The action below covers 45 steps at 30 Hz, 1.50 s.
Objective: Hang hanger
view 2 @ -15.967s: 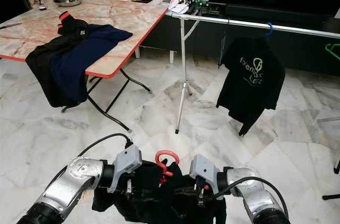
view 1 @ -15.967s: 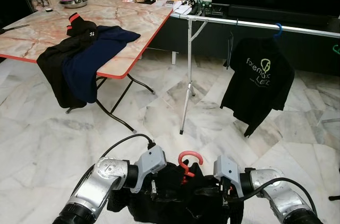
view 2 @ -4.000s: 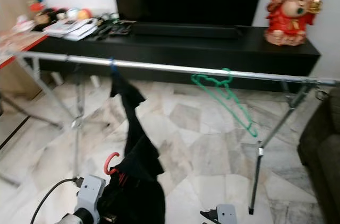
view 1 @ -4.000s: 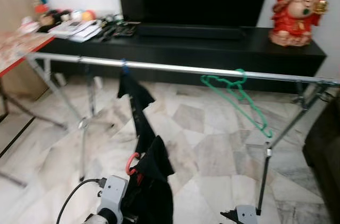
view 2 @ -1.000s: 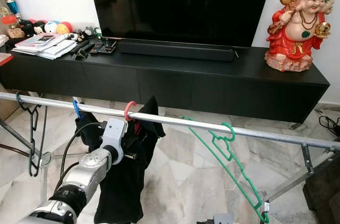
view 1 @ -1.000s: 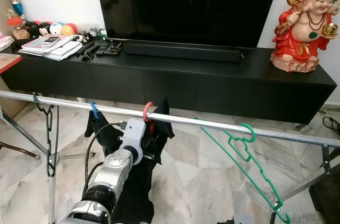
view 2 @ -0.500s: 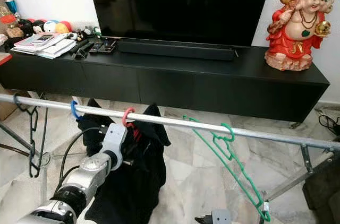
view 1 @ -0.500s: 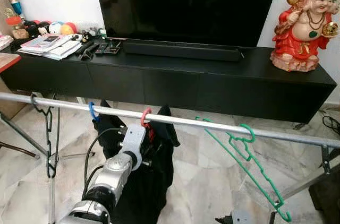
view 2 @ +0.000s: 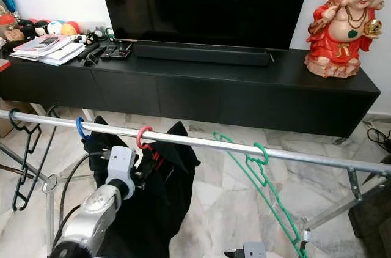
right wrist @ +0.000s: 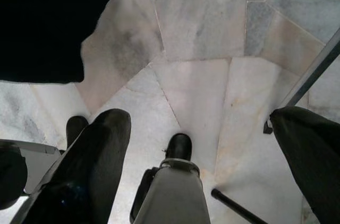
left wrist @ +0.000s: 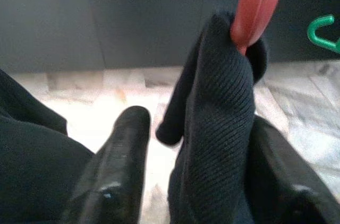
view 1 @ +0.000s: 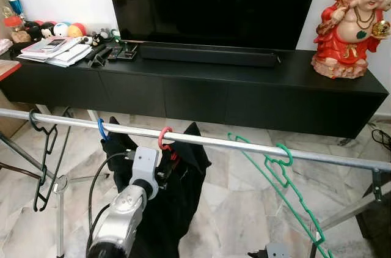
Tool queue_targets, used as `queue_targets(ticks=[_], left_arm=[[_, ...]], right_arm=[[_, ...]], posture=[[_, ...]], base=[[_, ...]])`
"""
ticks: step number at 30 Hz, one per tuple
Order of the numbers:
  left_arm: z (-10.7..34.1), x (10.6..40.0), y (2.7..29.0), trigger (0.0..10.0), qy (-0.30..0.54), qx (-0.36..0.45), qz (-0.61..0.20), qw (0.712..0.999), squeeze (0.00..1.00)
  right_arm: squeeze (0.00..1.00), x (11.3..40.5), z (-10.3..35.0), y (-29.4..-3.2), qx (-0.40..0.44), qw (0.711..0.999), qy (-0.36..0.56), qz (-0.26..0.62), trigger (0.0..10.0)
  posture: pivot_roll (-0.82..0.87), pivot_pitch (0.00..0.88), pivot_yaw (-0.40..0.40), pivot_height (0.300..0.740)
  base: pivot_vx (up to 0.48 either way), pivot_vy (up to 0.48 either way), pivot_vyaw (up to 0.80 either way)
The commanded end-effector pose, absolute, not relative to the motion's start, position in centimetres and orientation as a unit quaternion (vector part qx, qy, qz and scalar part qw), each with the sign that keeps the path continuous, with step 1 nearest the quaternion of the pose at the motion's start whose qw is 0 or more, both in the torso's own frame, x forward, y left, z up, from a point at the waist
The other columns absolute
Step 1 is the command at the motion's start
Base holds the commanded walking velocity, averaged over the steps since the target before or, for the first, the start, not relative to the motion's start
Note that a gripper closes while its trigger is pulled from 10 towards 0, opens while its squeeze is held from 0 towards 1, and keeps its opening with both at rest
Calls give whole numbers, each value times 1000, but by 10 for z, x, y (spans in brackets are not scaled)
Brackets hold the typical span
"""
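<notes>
Jaws of the left gripper are spread, with the black garment's collar between them; whether the fingers actually touch the cloth can't be told. Left arm is raised just below the horizontal silver metal clothes rail.

Red plastic hanger: curved hook sits over the rail, neck runs down into the collar of the black knit garment, which hangs off it in loose folds toward the marble floor. Wrist view shows the red neck coming out of ribbed dark fabric.

Same rail, on the robot's left: blue hanger hook carrying another black garment, just beside the red one, then an empty black wire hanger. On its right: empty green plastic hanger, tilted.

Right gripper is raised about level with the left one, jaws apart, holding nothing.

Behind the rail: long black TV cabinet, black television, red laughing-Buddha figurine.
</notes>
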<state>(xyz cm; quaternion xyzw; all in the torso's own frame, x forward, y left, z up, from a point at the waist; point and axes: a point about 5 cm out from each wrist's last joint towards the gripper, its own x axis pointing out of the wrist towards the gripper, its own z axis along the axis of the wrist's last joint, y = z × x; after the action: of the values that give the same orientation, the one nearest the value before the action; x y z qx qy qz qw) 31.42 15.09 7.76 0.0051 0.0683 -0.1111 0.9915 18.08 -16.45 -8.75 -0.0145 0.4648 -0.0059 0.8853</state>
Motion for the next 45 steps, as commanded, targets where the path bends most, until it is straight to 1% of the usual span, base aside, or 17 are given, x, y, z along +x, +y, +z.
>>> queue_targets(ticks=[1,2,3,4,5,6,7,12,13,22,31,45], left_arm=[[85,310,158,10000,55,-1,-97,994,1000],[86,308,159,10000,51,-1,-96,994,1000],[88,298,163,10000,44,-3,-86,995,1000],[88,292,166,10000,40,0,-78,996,878],[88,288,168,10000,37,3,-73,997,878],[87,283,170,10000,36,3,-65,997,0],[87,273,173,10000,33,-6,-47,998,0],[87,260,178,10000,36,-14,-22,999,0],[84,259,179,10000,47,2,-20,999,0],[82,260,178,10000,62,-14,-15,998,0],[86,260,174,10000,63,-13,-18,998,0],[90,264,168,10000,60,-11,-30,998,0]], right_arm=[[0,177,-89,-163,-14,883,470,-4,10000],[0,177,-89,-163,-14,883,470,-4,10000],[0,176,-90,-162,-15,882,470,-2,10000],[0,176,-90,-162,-15,882,471,-2,10000],[0,176,-90,-162,-15,882,471,-2,10000],[0,175,-90,-162,-14,882,471,-2,10000],[0,174,-91,-162,-14,881,472,-1,10000],[0,172,-92,-161,-17,880,475,4,10000],[0,173,-91,-161,-18,881,473,5,10000],[0,173,-91,-161,-16,881,473,6,10000],[0,171,-92,-157,-14,882,472,8,10000],[0,172,-92,-160,-15,882,471,7,10000]], posture=[[72,33,13,740],[73,31,15,740],[73,27,17,740],[72,18,20,740],[71,12,22,740],[69,0,26,740],[70,0,30,740],[72,0,32,740],[70,0,35,740],[65,0,35,740],[73,17,29,740],[74,33,25,740]], base=[[0,0,0],[0,0,0],[0,0,0],[0,0,0],[0,0,0],[0,0,0],[0,0,0],[0,0,0],[0,0,0],[0,0,0],[0,302,0],[0,0,0]])
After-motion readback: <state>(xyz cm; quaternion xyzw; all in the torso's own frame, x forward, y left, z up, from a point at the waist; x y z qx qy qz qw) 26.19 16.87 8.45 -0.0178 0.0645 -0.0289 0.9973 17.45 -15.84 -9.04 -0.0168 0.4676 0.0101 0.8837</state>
